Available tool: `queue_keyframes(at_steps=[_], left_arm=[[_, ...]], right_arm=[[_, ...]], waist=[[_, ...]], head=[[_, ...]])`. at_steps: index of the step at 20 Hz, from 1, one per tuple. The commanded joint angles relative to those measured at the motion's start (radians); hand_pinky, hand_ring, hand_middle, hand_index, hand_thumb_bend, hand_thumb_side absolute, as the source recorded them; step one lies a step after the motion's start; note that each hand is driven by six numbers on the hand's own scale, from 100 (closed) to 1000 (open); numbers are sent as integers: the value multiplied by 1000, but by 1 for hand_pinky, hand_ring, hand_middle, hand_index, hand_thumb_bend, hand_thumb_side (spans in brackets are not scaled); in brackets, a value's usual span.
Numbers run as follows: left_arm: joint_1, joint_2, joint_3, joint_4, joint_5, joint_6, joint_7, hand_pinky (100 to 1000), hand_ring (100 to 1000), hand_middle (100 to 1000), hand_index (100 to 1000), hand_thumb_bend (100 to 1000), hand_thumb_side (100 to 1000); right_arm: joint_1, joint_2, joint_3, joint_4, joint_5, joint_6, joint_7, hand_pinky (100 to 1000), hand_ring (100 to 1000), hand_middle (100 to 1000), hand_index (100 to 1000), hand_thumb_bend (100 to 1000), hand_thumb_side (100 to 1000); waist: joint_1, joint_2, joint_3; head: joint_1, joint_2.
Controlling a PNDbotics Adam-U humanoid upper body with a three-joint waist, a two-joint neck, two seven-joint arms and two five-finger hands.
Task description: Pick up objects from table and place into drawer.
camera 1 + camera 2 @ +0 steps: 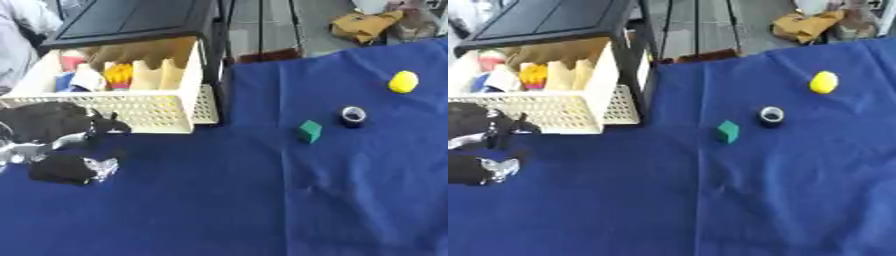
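Hovering left hand [61, 130] just before the open cream drawer [140, 107], fingers curled, nothing visible in them | risk: long reach across the blue cloth [219, 200] could knock the green cube [309, 131] | cube, tape roll [353, 116], yellow object [403, 81] well apart, rightward | right hand unseen

A matt, deep-blue cloth [219, 200], faintly creased, covers the bench. The cream drawer [131, 107] looks like perforated plastic, its front wall a lattice of small holes, set under a smooth, dark cabinet top [131, 20] with a slight sheen. The left hand [52, 135] is matt black with glinting silver metal joints. The yellow object [403, 81] and green block [308, 131] appear smooth; the dark tape roll [353, 116] looks glossy.
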Motion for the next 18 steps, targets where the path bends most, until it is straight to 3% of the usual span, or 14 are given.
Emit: queue_keyframes(at_steps=[1,10,18], left_arm=[[-15,13,10,34,9,7,31,322,515,806,973,100,1000],[-54,-2,-10,41,83,-4,51,290,503,780,1000,100,1000],[-84,-21,-24,55,116,-10,19,240,469,705,1000,100,1000]], right_arm=[[-10,-12,-2,-16,14,-3,10,451,621,557,625,100,974],[-4,2,4,-16,33,3,32,448,619,553,622,100,972],[3,13,4,-16,52,16,37,444,617,541,613,100,971]], waist=[[-7,-11,-3],[-5,0,-17],[1,5,-31]], head=[[7,-20],[14,-36],[21,-46]])
